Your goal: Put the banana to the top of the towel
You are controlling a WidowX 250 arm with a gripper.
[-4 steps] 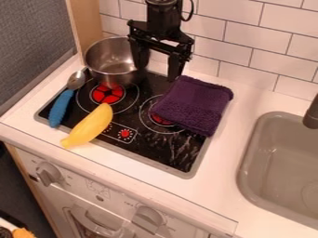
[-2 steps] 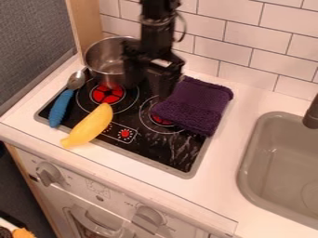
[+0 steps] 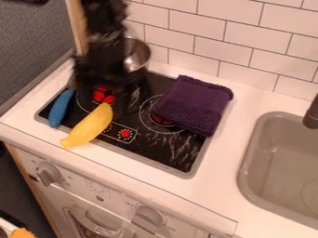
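gripper (image 3: pixel 103 79) above the stove (image 3: pixel 162 151); open. banana (image 3: pixel 90 126) lies across the stove's front edge: best straddle its middle squarely, lift clear, lower gently onto towel (image 3: pixel 195 104).

From the gripper (image 3: pixel 102 87), open stovetop (image 3: pixel 142 142) runs front-right between banana (image 3: pixel 90 126) and purple towel (image 3: pixel 194 104); metal pot (image 3: pixel 138 58) obstructs behind-right, blue handle (image 3: pixel 60 108) front-left
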